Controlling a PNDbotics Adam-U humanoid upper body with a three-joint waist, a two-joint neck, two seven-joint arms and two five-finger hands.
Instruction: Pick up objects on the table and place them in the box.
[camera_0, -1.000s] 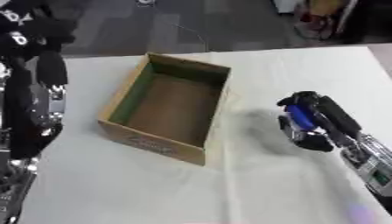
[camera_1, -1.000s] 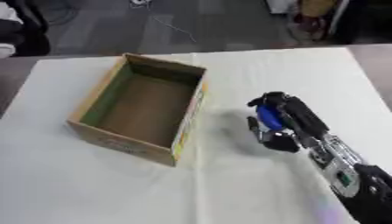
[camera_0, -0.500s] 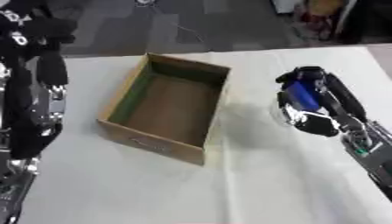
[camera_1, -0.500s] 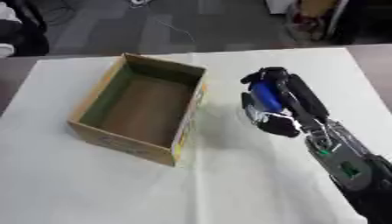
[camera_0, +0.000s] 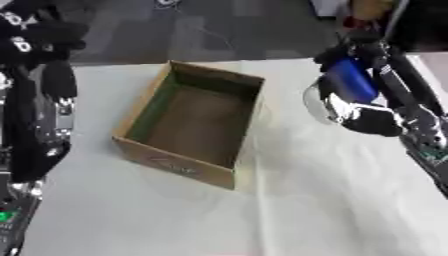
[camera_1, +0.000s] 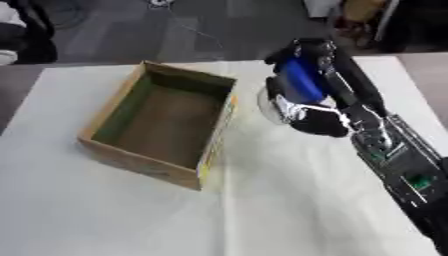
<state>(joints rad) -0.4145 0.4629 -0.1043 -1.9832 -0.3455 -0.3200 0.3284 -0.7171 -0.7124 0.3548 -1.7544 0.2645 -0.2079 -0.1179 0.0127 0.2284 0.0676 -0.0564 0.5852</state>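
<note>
An open cardboard box (camera_1: 160, 126) with a green inner wall stands on the white table, left of centre, and looks empty. My right hand (camera_1: 320, 95) is raised above the table just right of the box, its fingers curled round a blue object (camera_1: 300, 82) with something clear and shiny (camera_1: 273, 106) beneath it. My left arm (camera_0: 35, 110) hangs along the left edge in the left eye view. Its hand (camera_0: 54, 30) is near the top left corner, and its fingers are too dark to read.
The white table cloth (camera_1: 262, 210) spreads in front of and to the right of the box. Beyond the table's far edge lies grey floor with cables (camera_1: 188, 27) and some items at the top right.
My right hand has lifted the blue object off the table and carried it up and left, toward the box. The left arm and the box have stayed put.
</note>
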